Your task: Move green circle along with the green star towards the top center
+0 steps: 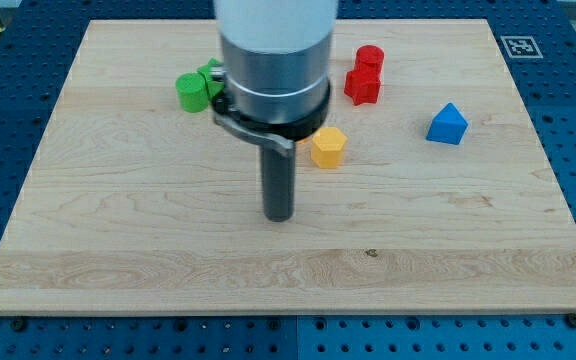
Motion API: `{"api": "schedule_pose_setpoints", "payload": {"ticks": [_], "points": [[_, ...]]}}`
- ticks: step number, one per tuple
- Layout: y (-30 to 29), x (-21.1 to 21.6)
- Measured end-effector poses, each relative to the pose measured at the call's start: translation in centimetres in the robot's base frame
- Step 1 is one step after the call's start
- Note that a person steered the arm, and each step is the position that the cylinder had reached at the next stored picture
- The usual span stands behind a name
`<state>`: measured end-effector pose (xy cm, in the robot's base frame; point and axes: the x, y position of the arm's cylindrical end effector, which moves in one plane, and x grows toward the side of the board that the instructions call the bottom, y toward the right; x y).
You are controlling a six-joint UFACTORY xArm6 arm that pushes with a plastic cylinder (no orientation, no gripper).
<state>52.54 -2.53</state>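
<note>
The green circle [191, 90] sits at the upper left of the wooden board [118, 220]. The green star [212, 76] lies right beside it on its right, partly hidden behind the arm's body. My tip [279, 216] rests on the board near the middle, well below and to the right of both green blocks, touching no block.
A yellow hexagon block [328, 146] lies just up and right of the rod. Two red blocks [364, 75] sit together at the upper middle-right. A blue block [447, 124] lies at the right. The arm's grey body [273, 60] hides part of the top centre.
</note>
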Motion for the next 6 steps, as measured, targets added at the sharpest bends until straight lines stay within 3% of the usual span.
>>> {"api": "schedule_pose_setpoints", "payload": {"ticks": [2,3,5,6], "points": [[-1.2,-6.4],[-1.2,-6.4],[-9.8,-10.1],[-10.8,-10.1]]}}
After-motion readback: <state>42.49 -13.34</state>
